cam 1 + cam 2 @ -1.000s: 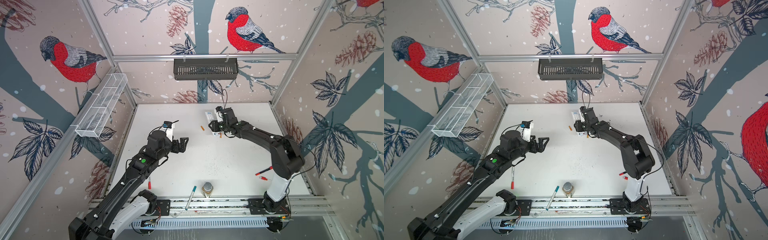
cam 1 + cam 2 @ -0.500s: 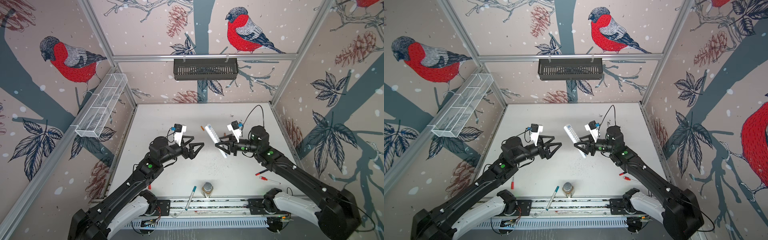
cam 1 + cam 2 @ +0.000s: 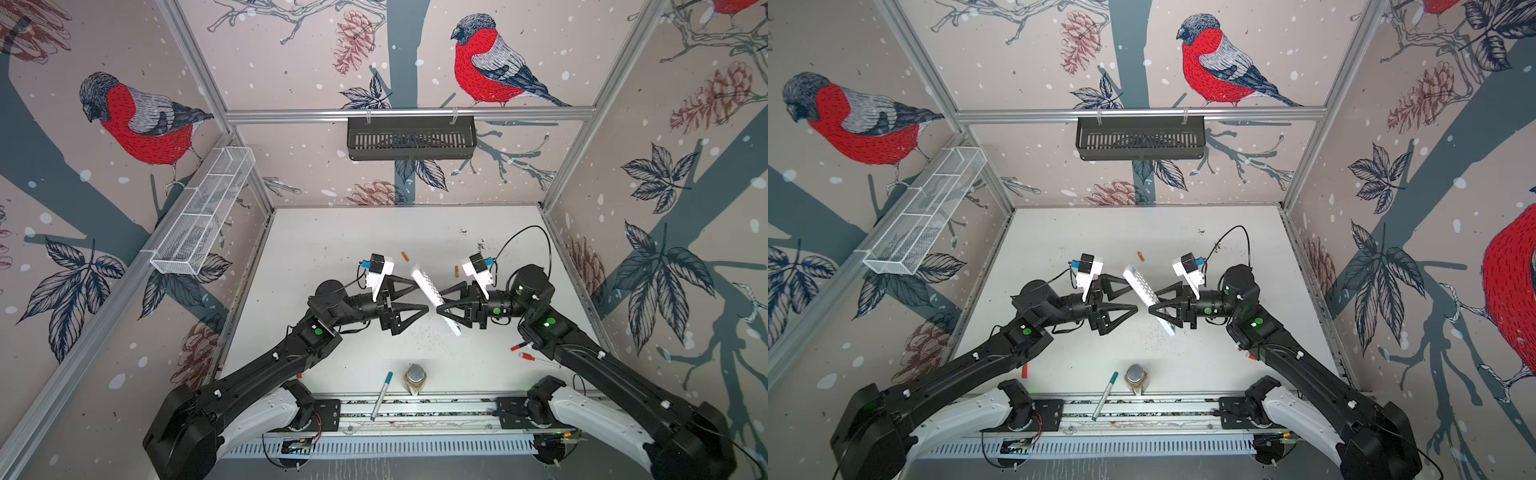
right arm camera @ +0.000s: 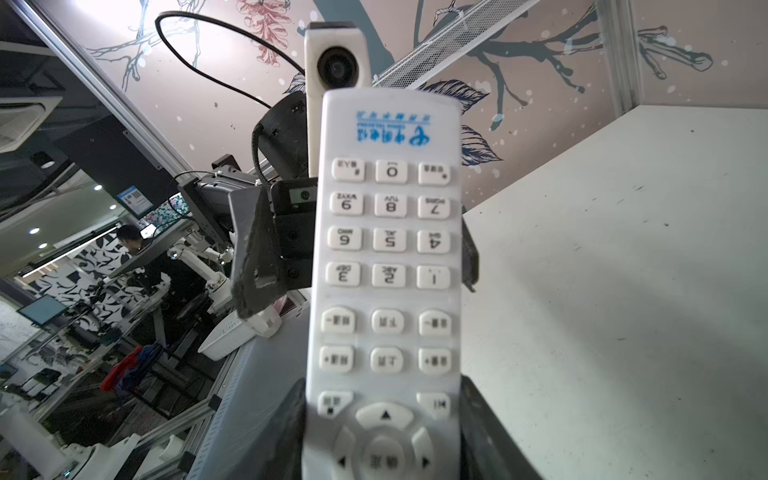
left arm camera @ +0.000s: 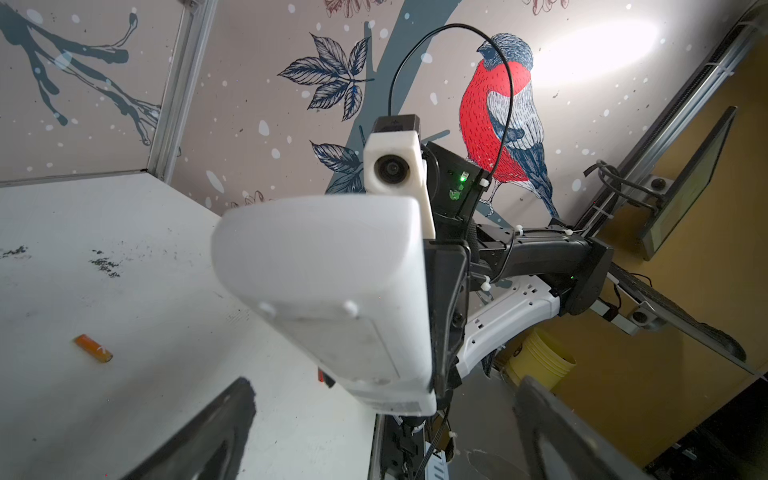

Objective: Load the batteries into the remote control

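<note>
Remote control, slim, white, many-buttoned, blue-lettered at one end

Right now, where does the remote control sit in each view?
Top view: remote control just right of centre, tilted, raised above the table.
Top view: remote control at centre, same tilt.
Left wrist: its plain back fills the middle.
Right wrist: its button face runs down the middle.
Shared landmark: the white table.

Black arms, white bases, green lights
</note>
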You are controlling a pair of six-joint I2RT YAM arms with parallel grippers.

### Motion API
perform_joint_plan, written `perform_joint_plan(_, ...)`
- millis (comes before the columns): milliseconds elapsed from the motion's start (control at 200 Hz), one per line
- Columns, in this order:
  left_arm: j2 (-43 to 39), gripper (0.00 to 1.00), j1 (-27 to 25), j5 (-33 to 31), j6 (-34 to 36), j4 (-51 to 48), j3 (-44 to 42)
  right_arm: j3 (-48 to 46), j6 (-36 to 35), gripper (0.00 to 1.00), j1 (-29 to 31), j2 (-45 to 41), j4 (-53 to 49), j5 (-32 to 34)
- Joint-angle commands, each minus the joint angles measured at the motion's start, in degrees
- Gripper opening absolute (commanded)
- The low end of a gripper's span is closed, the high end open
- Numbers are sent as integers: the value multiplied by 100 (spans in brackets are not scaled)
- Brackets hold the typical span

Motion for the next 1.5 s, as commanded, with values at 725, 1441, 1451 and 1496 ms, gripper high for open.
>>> perform_joint_plan(725, 383, 27, -18, -184, 39, 833, 246, -3, -279, 42, 293, 475, 379, -150)
perform_joint_plan(1441, 2314, 1, -35, -4019, 3233, -6365, 3473, 226, -886, 99, -599, -681, -2300, 3502)
perform_joint_plan(1451, 2367, 1, -47, -4039, 3267, -6426, 3523, 226, -871, 100, -602, -693, -2354, 3595)
perform_joint_plan(1496, 2593, 1, -83, -4201, 3432, -6690, 3728, 226, -813, 99, -660, -732, -2554, 4001)
